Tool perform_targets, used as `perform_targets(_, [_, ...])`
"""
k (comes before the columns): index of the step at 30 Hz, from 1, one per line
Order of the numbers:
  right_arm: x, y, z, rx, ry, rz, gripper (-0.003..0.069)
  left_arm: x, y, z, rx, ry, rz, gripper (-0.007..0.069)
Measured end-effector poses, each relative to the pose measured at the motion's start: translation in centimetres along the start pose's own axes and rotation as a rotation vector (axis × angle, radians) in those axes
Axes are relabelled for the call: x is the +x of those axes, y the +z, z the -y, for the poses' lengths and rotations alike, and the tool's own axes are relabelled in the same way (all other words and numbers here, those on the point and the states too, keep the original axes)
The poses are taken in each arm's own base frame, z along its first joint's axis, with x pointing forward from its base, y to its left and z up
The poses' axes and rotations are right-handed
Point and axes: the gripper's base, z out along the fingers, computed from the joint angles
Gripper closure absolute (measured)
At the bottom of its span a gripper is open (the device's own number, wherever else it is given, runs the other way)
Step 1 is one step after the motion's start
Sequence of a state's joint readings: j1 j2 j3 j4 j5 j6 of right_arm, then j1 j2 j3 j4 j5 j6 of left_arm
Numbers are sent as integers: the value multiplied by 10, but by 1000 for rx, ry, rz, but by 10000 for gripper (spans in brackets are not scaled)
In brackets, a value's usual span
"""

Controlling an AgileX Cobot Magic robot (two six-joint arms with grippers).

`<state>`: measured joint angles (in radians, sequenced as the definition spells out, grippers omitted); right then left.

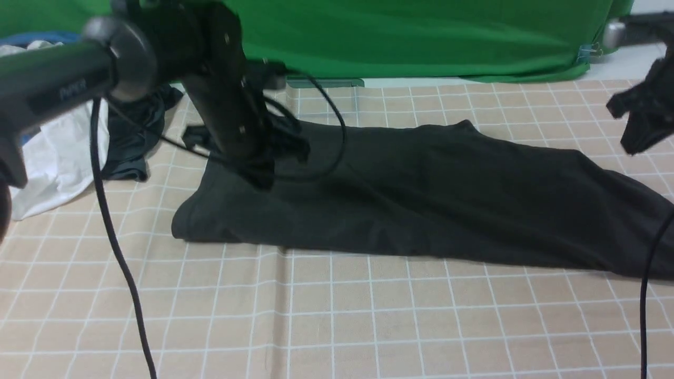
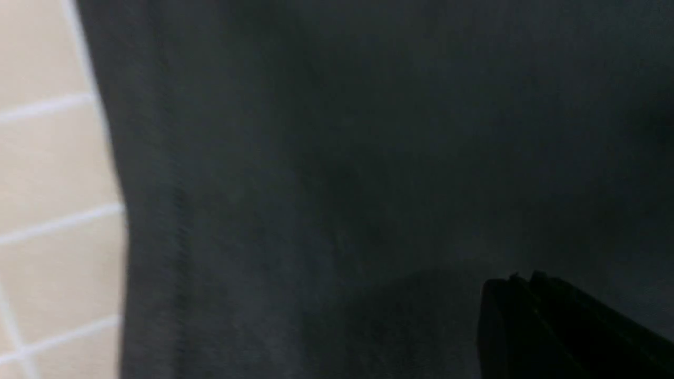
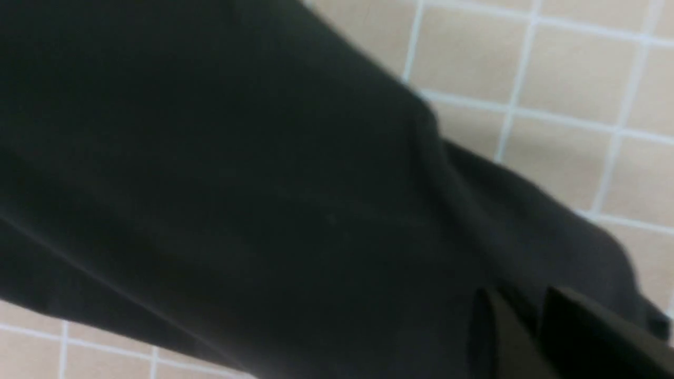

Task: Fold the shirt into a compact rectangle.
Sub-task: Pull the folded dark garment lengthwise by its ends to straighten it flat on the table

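Shirt [image 1: 421, 195] lies as a long strip across the checked tablecloth [image 1: 337, 316], L end under my left gripper [image 1: 259, 176]. L jaws together above the cloth; can't tell if fabric's pinched. Right gripper [image 1: 629, 126] hangs above R end, jaws apart, empty. Risks: L catches top layer only, so strip opens on lift; one-sided pull skews fold; cable [image 1: 345, 134] drags cloth.

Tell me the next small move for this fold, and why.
Probably lower the right gripper toward the right end of the shirt: it lies as a long strip, the left gripper sits shut above its left end, and the right one hangs above the fabric.
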<state>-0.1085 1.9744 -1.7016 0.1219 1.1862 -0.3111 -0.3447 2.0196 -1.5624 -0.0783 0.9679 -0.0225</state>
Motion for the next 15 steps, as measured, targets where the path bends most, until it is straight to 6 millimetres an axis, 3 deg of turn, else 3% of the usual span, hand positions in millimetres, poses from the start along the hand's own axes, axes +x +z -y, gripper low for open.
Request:
perform_targets(2, [1,12,-1,-9,-22,2,373,7,10,-1,0,-16,-11,606])
perform_targets(6, [-2,31,1,1,-47,45,261,18,25,-3,-6,-37,-25,606])
perform_targets(11, [-9,49,5,22,-45,92,258,22,30,-4,-9,-37,-24,606])
perform_targets(15, [-9,68,7,3,-33,60,312,22,30,-4,-9,-37,-21,606])
